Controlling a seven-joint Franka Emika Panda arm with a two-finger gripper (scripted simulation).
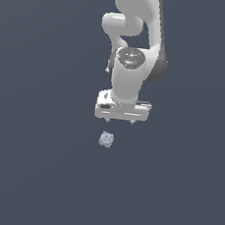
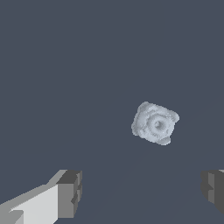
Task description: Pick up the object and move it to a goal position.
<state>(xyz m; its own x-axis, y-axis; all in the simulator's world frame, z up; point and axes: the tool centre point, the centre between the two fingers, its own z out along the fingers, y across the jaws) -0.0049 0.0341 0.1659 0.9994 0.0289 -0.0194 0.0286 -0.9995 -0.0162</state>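
Note:
The object (image 1: pixel 106 139) is a small pale grey-blue bumpy lump lying on the dark grey-blue floor. In the exterior view it sits just below the white gripper (image 1: pixel 120 120), slightly towards the exterior view's left of it, and apart from it. In the wrist view the object (image 2: pixel 155 123) shows beyond the fingertips, in line with the gap between them. The gripper (image 2: pixel 142 192) is open and empty; its two dark grey fingertips (image 2: pixel 70 192) stand wide apart.
The white arm (image 1: pixel 134 43) rises behind the gripper in the exterior view. The floor (image 1: pixel 34 165) is a plain dark grey-blue surface with nothing else on it in view.

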